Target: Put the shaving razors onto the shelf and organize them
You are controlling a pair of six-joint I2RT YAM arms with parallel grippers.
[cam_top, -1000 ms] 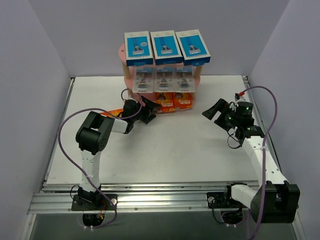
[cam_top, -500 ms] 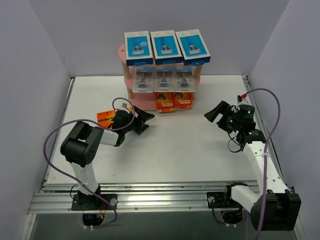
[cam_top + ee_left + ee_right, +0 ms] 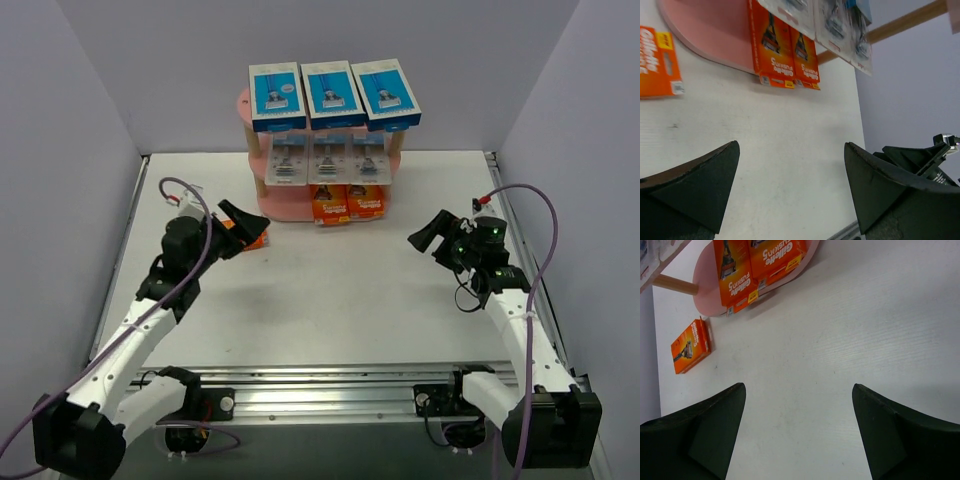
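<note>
Pink shelf (image 3: 290,208) at bench (image 3: 330,290) far edge, top view: blue boxes (image 3: 331,92) top, blister packs (image 3: 327,158) middle, two orange cards (image 3: 348,203) bottom.
Left wrist: loose orange card (image 3: 657,62) on bench beside shelf; left jaws spread, empty.
Right wrist: right jaws spread, empty.

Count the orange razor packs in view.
3. Two orange packs stand side by side on the shelf's bottom tier; the third pack lies on the table left of it.

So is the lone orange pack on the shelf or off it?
Off. The orange pack lies flat on the table, beside the shelf, not on any board.
</note>
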